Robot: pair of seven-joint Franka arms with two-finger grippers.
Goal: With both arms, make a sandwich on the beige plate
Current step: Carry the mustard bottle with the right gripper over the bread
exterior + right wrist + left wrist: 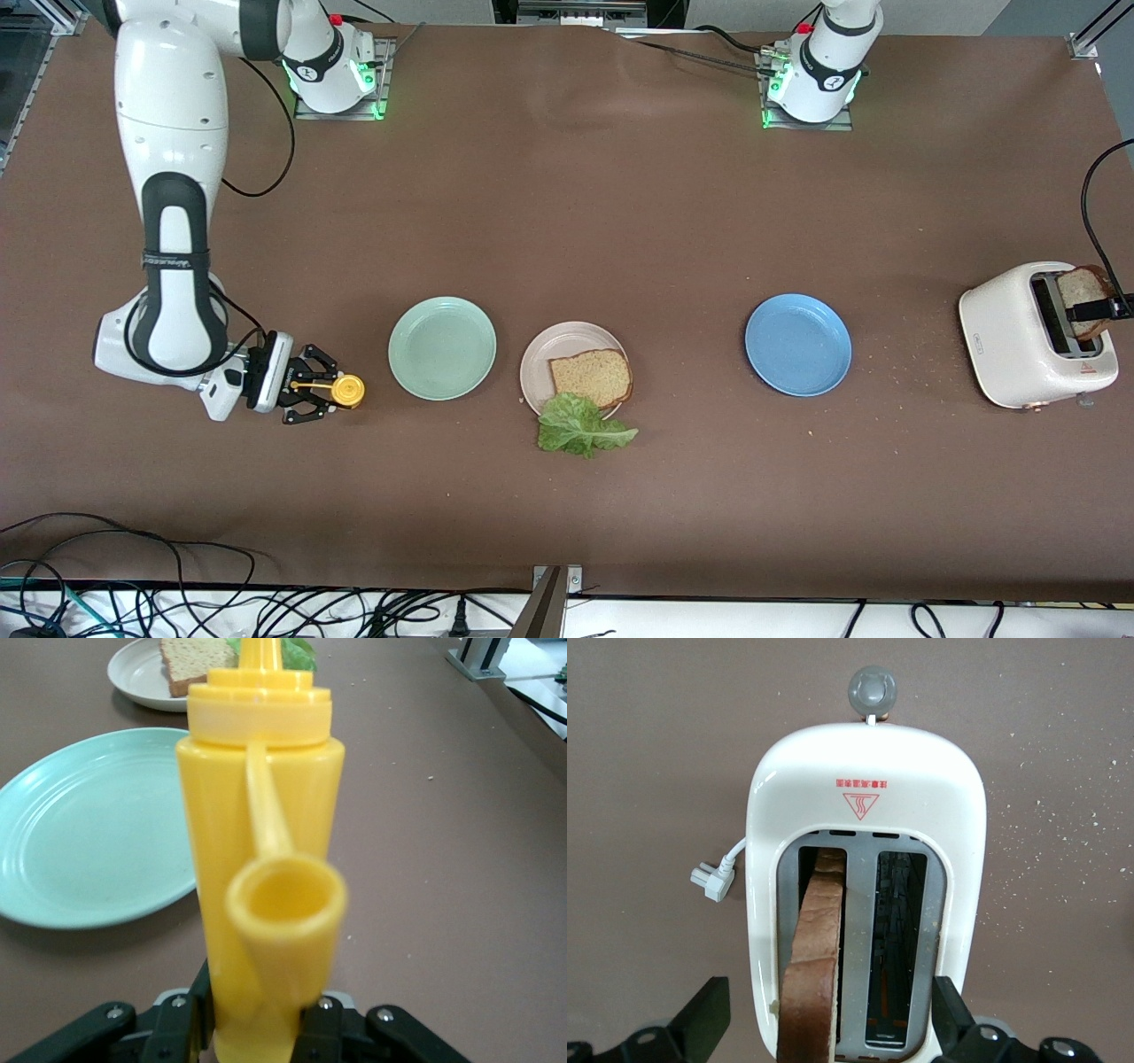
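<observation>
One brown bread slice (591, 376) lies on the beige plate (540, 359), and a ruffled green lettuce leaf (580, 427) hangs over the plate's rim onto the table. A second slice (1083, 291) stands in a slot of the white toaster (1019, 341). Seen from above, that slice (819, 939) is in one slot of the toaster (859, 771), and my left gripper (833, 1028) is open over it, one finger outside the toaster's wall and the other over its edge. My right gripper (257, 1028) is shut on an upright yellow squeeze bottle (261, 815) near the mint plate.
A mint green plate (442, 347) sits between the yellow bottle (347, 391) and the beige plate. A blue plate (797, 345) lies toward the left arm's end, with crumbs scattered between it and the toaster. A white cord runs from the toaster. The bottle's cap dangles open.
</observation>
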